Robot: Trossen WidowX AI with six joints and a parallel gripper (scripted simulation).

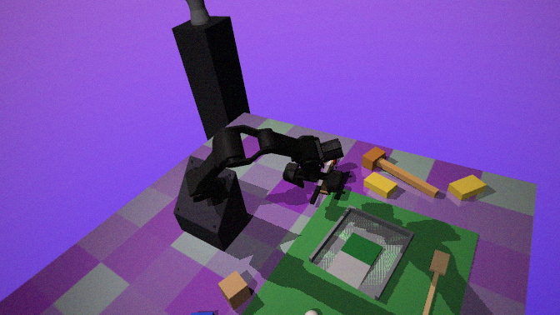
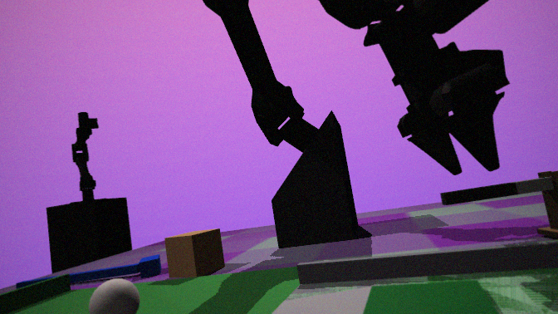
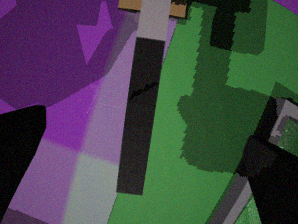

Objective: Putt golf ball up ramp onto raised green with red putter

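The red putter lies on the checkered table by the green mat's [image 1: 458, 243] far corner. Its dark grip [image 1: 315, 195] [image 2: 482, 193] [image 3: 140, 116] shows below my gripper; its grey shaft [image 3: 157, 3] rests on a tan stand [image 2: 550, 199]. The red head is mostly hidden by my wrist. My gripper [image 1: 313, 178] [image 2: 473, 166] [image 3: 148, 132] is open and empty, hanging over the grip with a finger on each side. The white golf ball [image 1: 311, 312] [image 2: 114, 296] sits on the mat's near edge. The raised green [image 1: 362, 247] [image 2: 428, 296] sits in a grey frame [image 1: 322, 242] [image 2: 415, 262] above a pale ramp [image 1: 347, 268].
A wooden hammer [image 1: 400, 172] and two yellow blocks [image 1: 380, 184] [image 1: 467, 187] lie behind the mat. A tan mallet [image 1: 437, 267] lies on the mat's right. A tan cube [image 1: 234, 288] [image 2: 194, 252] and a blue putter [image 2: 108, 272] lie near the ball. A black pillar [image 1: 212, 71] stands at the back.
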